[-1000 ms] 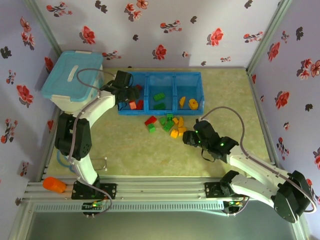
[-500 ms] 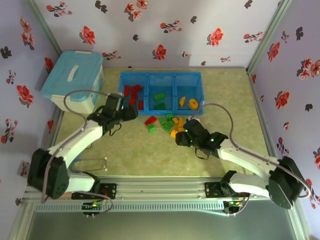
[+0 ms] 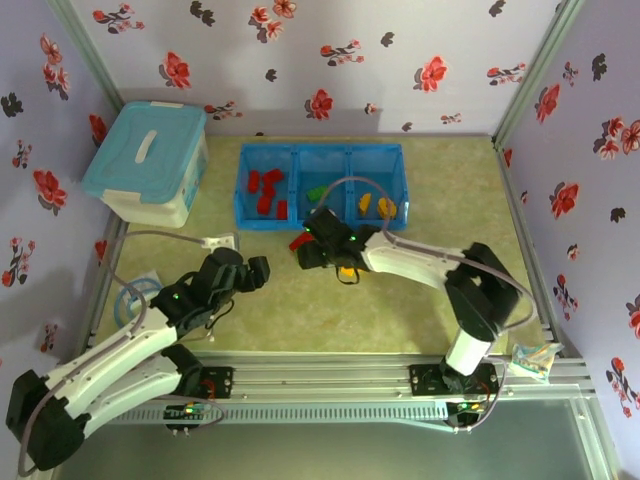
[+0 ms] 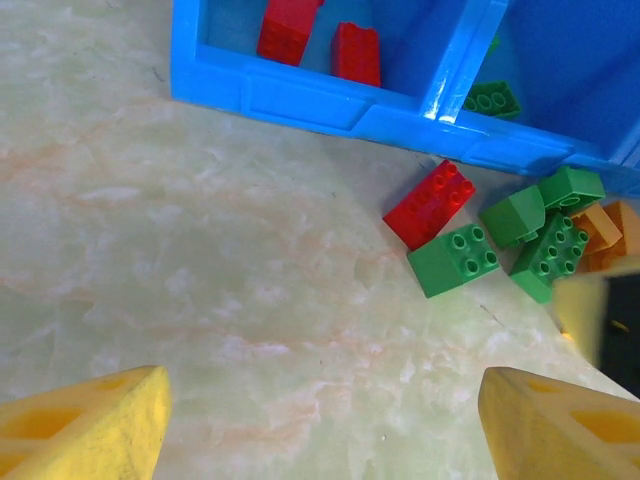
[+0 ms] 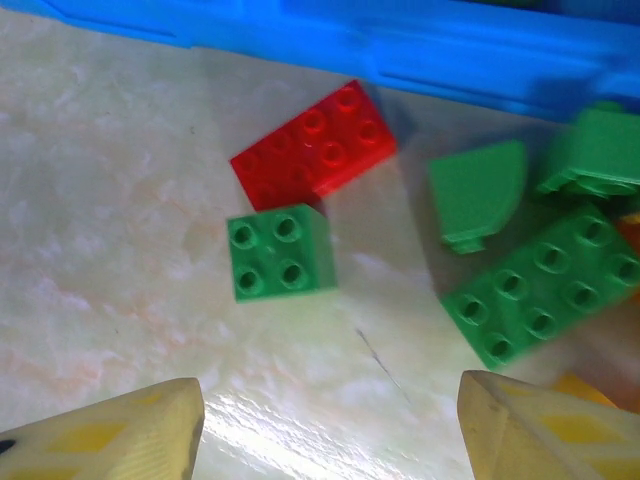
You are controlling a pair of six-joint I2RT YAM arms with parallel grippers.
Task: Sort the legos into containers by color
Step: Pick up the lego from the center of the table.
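Loose legos lie just before the tray, some perhaps touching it.

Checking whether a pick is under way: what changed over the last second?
The left gripper pulled back from the left compartment of the tray toward the near edge, open and empty. The right gripper swung left across the loose pile and now hovers open above the red brick and small green brick, holding nothing. The tray, the sorted bricks and the pale blue tub stayed put.

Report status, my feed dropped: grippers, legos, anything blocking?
Left gripper open, empty, over bare table. Right gripper open, empty, near red lego, green lego loose beside tray. Nothing blocking.
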